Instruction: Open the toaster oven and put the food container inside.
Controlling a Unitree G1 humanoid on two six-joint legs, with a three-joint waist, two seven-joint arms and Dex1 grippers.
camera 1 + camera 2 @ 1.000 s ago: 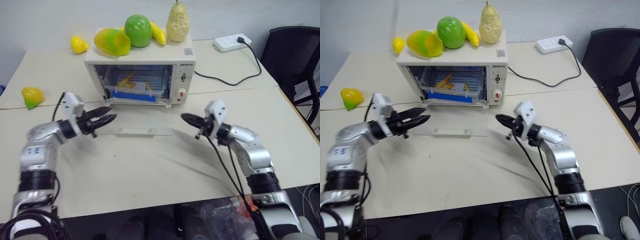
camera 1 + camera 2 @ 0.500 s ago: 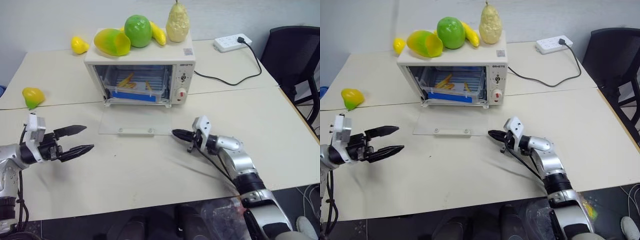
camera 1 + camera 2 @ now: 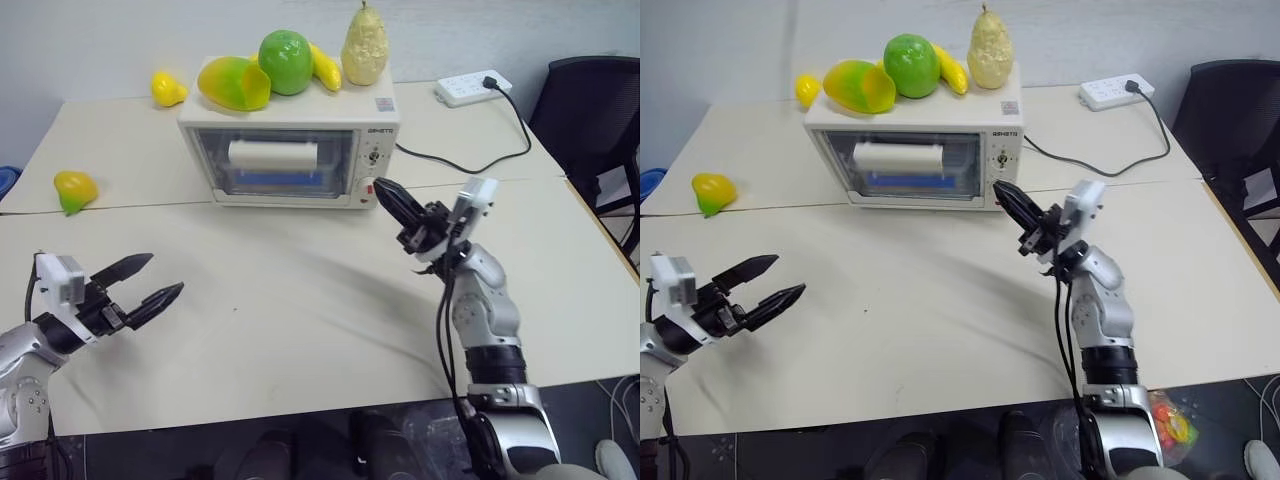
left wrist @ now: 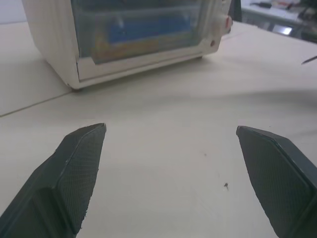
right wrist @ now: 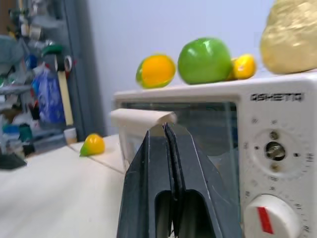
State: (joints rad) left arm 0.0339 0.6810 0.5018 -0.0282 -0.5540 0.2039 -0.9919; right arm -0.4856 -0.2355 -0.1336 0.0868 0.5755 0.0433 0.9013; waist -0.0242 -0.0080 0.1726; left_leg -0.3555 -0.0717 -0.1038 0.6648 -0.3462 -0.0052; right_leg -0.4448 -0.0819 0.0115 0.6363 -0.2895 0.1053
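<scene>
Since the earlier frame: door of the toaster oven (image 3: pixel 288 140) has been swung up from flat on the tabletop to shut; right gripper (image 3: pixel 398 205) has been raised from the tabletop to the oven's front right, by the red dial (image 3: pixel 369 187); left gripper (image 3: pixel 140 285) has been drawn back toward the near left edge and spread wider.

Items, as now:

- Toaster oven: at far centre of tabletop (image 3: pixel 300 300), door closed, cream handle across the glass. Judged shut by the right arm's upward push, hence that gripper's tilted-up pose just beside the door's right edge.
- Food container (image 3: pixel 275 178): inside the oven, seen as a blue band through the glass in head and left wrist views. Task judged essentially done; only withdrawal left.
- Right gripper: fingers closed together, nothing held, per right wrist view. Probably kept pinched to serve as a pushing tip.
- Left gripper: fingers wide apart, empty, above bare tabletop near the left near corner, well apart from oven. Judged parked clear so as not to obstruct the door.
- Toy fruit on oven top: yellow-green mango (image 3: pixel 231 82), green apple (image 3: pixel 286 62), banana (image 3: pixel 324 66), pale pear (image 3: pixel 365 48). Not task items.
- Loose fruit: small yellow piece (image 3: pixel 169 88) toward far left corner; yellow-green piece (image 3: pixel 75 189) by left edge.
- Power strip (image 3: pixel 472 87) w/ black cable, far right corner.
- Office chair (image 3: pixel 590 110) beyond right edge.
</scene>
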